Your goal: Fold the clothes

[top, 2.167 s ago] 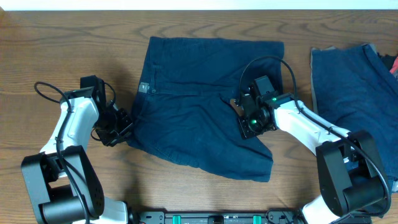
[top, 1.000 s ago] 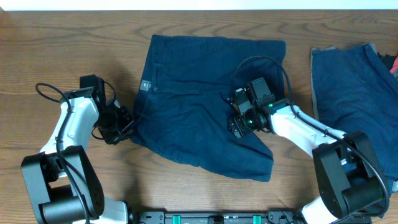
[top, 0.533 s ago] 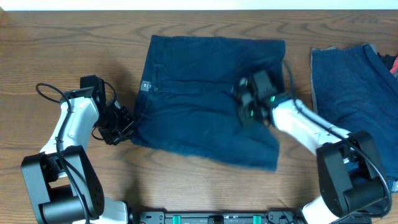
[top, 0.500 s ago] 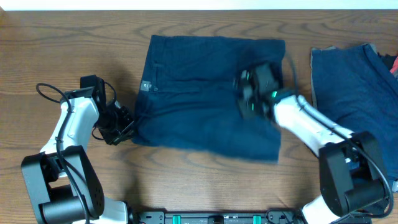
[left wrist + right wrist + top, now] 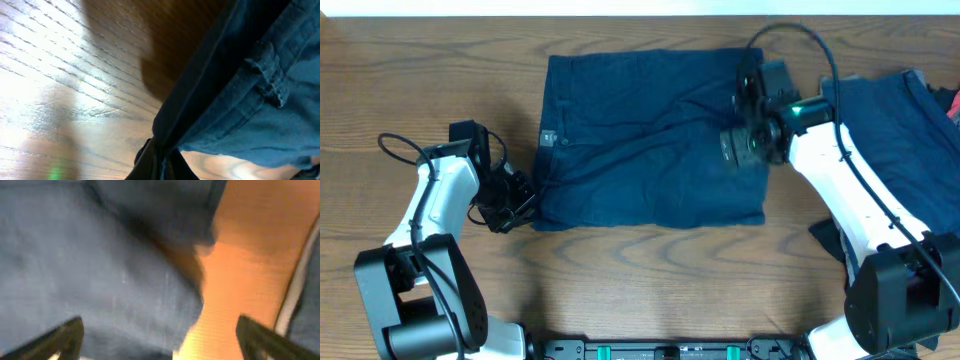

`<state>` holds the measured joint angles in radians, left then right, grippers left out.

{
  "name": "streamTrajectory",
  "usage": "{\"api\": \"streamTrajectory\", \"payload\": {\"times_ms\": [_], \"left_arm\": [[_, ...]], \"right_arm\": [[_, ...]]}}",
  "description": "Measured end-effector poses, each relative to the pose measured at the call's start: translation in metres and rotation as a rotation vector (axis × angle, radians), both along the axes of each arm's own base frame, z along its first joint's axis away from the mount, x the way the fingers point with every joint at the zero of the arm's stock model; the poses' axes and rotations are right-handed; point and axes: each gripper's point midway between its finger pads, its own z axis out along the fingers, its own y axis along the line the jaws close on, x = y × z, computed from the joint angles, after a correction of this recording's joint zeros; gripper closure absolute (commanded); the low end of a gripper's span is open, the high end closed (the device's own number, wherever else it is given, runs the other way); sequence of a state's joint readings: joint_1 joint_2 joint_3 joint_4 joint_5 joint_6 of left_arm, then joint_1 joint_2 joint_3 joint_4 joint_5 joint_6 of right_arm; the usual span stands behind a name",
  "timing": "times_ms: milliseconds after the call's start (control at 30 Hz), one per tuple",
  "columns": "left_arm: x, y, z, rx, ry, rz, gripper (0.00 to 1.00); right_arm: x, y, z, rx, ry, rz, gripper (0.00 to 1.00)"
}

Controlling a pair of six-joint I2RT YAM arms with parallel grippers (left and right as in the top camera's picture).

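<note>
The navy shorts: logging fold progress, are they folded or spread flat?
Spread flat. Overhead, the shorts form a rectangle creased diagonally across the middle; the left tool pinches their lower-left corner.

Brown wooden desk [image 5: 420, 60] across nearly the whole overhead view, grained in long wavy lines running left to right, with darker swirls toward the far edge. Along that far edge, a thin pale strip [image 5: 640, 7], too narrow to tell whether wall or floor. Even, soft lighting from above, with only faint shadows on the wood. In the left wrist view, the same desk [image 5: 60, 100] seen close, washed by a bright white glare [image 5: 45, 65] on the left, with a dark brown shadow [image 5: 165, 55] in the upper middle and a small green glow [image 5: 55, 172] low down. In the right wrist view, blurred wood [image 5: 240, 280] lit warm orange.
</note>
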<state>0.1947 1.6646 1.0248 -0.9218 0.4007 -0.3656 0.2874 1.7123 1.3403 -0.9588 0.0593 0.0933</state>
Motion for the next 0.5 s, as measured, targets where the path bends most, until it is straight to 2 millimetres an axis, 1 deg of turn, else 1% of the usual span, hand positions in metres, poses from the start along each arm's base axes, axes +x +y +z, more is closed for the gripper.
{"api": "streamTrajectory", "payload": {"times_ms": [100,267,333,400,500], "left_arm": [[0.0,0.001,0.0,0.008,0.001,-0.001,0.94],[0.0,0.002,-0.001,0.013,0.001,-0.001,0.94],[0.0,0.002,-0.001,0.013,0.001,-0.001,0.94],[0.0,0.002,-0.001,0.014,0.001,-0.001,0.94],[0.0,0.003,-0.001,0.016,0.001,-0.001,0.94]], "right_arm": [[-0.032,-0.007,-0.016,-0.018,0.127,-0.02,0.18],[-0.073,-0.013,-0.046,-0.019,0.269,-0.077,0.18],[-0.087,-0.014,-0.057,-0.015,0.314,-0.108,0.16],[-0.094,-0.013,-0.067,0.0,0.331,-0.135,0.15],[-0.096,-0.006,-0.081,0.051,0.323,-0.149,0.16]]}}
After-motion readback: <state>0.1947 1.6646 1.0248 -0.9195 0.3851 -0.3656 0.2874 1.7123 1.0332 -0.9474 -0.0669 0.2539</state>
